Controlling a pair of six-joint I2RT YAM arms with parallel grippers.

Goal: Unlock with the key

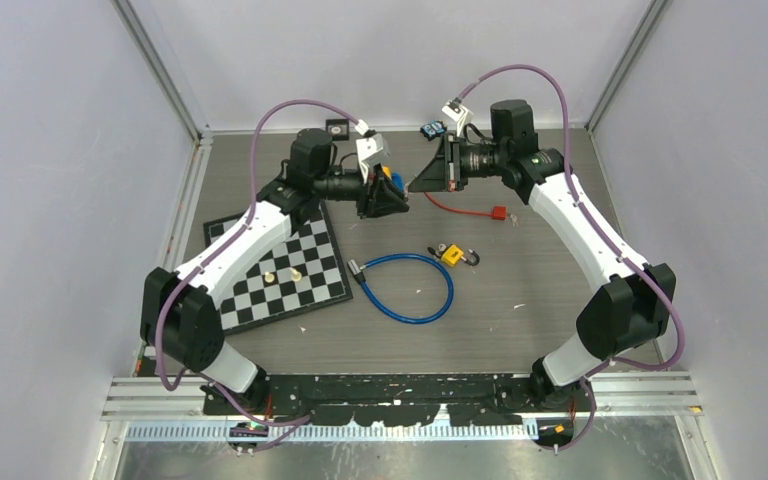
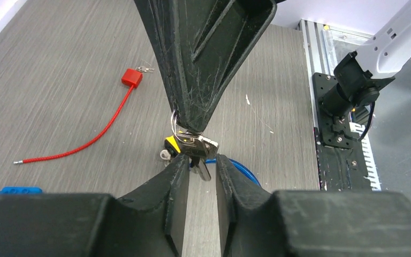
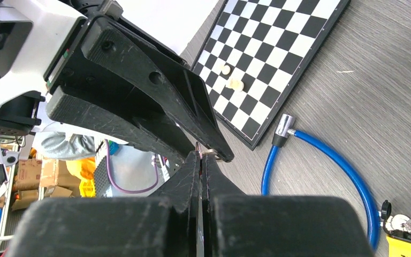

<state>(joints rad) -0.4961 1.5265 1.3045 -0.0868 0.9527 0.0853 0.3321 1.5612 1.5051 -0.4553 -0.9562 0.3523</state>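
Currently both arms meet above the back centre of the table (image 1: 550,300). The right gripper (image 2: 188,127) has its fingers pressed together on the ring of a small bunch of keys (image 2: 197,145), which hangs from its tip, off the table. The left gripper (image 2: 202,167) faces it from the left. Its jaws stand narrowly apart with one key blade hanging in the gap, and grey table shows on either side of the blade, so no firm contact is visible. The yellow padlock (image 1: 450,255) lies on the table below and in front of the grippers, next to the loop of blue cable (image 1: 412,292). A red cable lock (image 1: 498,213) lies further back, and a chessboard (image 1: 305,285) sits to the left under the left arm.
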